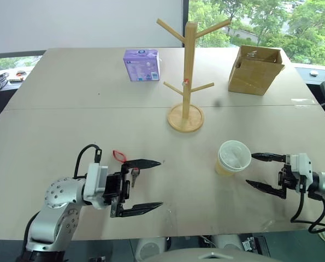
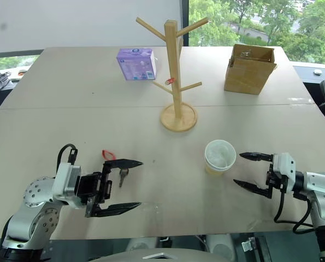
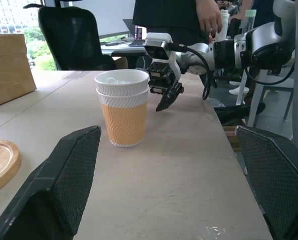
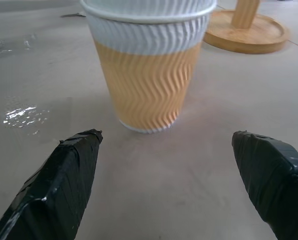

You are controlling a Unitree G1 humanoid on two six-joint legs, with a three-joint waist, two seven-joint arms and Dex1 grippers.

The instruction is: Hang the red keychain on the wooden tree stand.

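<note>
Standing on the table (image 1: pixel 53 136) near its front edge, a paper cup (image 1: pixel 232 158) with an orange ribbed wall and a white upper band is seen from above; its inside appears white, and any contents cannot be determined. A brown cardboard box (image 1: pixel 255 70) is placed at the far right with its top flaps open; its interior is not visible. A closed purple carton (image 1: pixel 142 64) is located at the far side, left of the wooden tree stand (image 1: pixel 188 76).

The wooden tree stand is positioned upright on its round base at the middle of the table, beyond the cup. A small red-and-white item is visible on its post at the level of the lower pegs.

The red keychain (image 1: pixel 119 156) is found lying on the table at the front left, just beside the upper finger of the left gripper (image 1: pixel 152 184), with its dark key (image 1: pixel 135 174) next to the finger's base. Whether it touches the finger cannot be told. The left gripper's fingers are spread wide and nothing is held between them.

The right gripper (image 1: pixel 254 170) is set just to the right of the cup, pointing toward it, fingers wide apart and holding nothing.

In the left wrist view, the cup is shown as two nested cups (image 3: pixel 122 107), with the right gripper beyond it, together with a black chair (image 3: pixel 73 37) and a standing person (image 3: pixel 189 15) past the table's end. In the right wrist view, the cup (image 4: pixel 149 60) is framed close between the two fingers, apart from both, and the stand's base (image 4: pixel 249 35) is seen behind it.
</note>
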